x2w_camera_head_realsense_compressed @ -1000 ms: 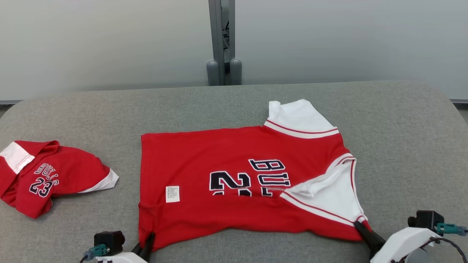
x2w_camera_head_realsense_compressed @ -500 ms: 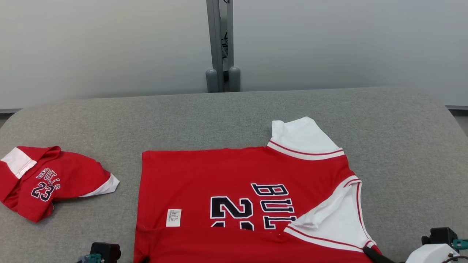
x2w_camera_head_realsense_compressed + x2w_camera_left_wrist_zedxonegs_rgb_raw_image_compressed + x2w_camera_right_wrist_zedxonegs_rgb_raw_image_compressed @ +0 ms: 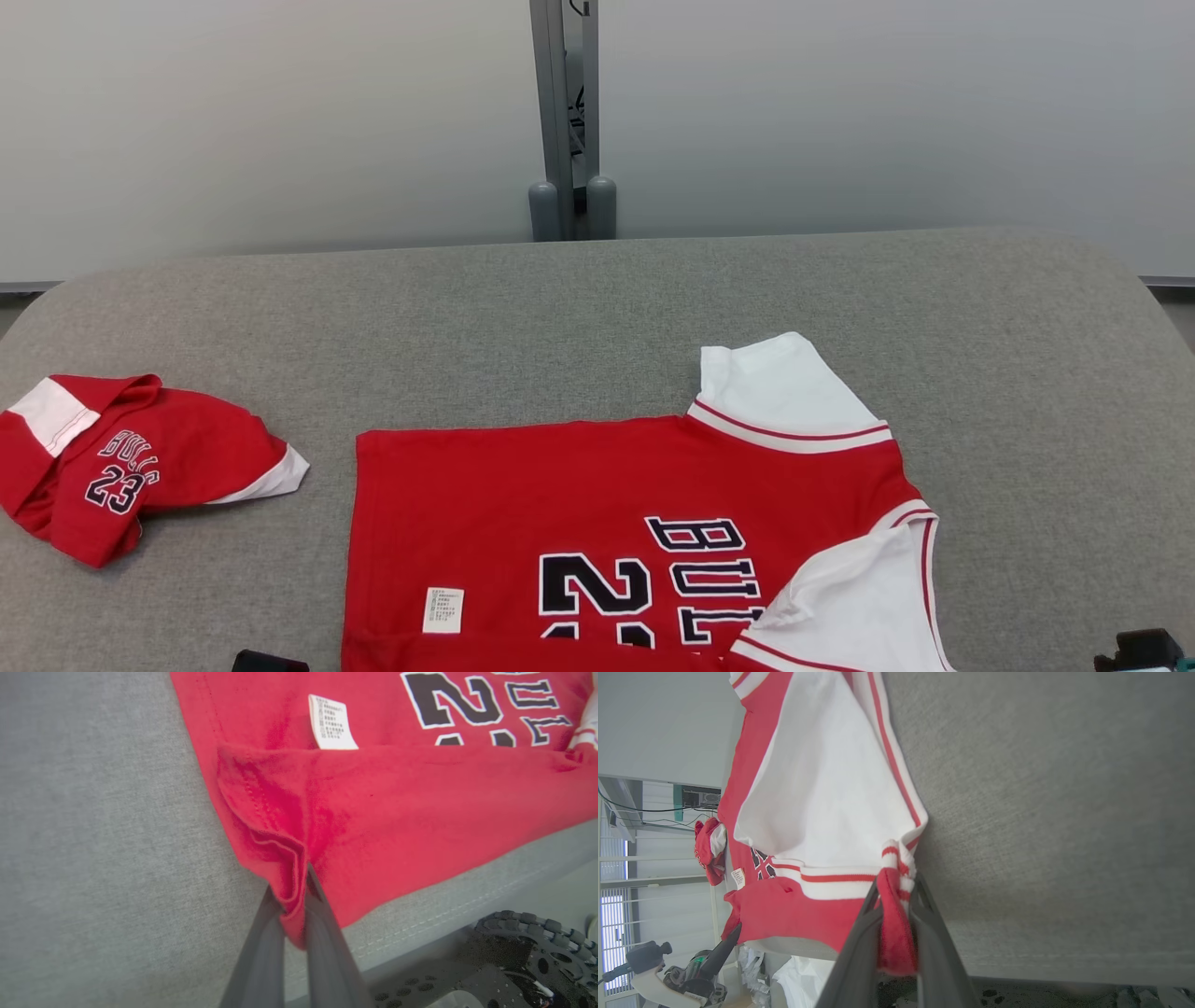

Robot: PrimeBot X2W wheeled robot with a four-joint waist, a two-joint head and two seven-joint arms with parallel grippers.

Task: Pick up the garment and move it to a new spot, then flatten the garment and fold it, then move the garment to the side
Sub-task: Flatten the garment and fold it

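Progress: the shirt (image 3: 560, 504) lies nearer you than a second ago, by more than the camera's small shift explains, so both arms are dragging it back across the table (image 3: 597, 308). The left gripper (image 3: 290, 881) pinches the bunched hem corner between its jaws; the right gripper (image 3: 899, 883) pinches the red shoulder at the striped trim. Beyond both jaws the cloth stretches smooth, so you're likely flattening, with more folding to come.
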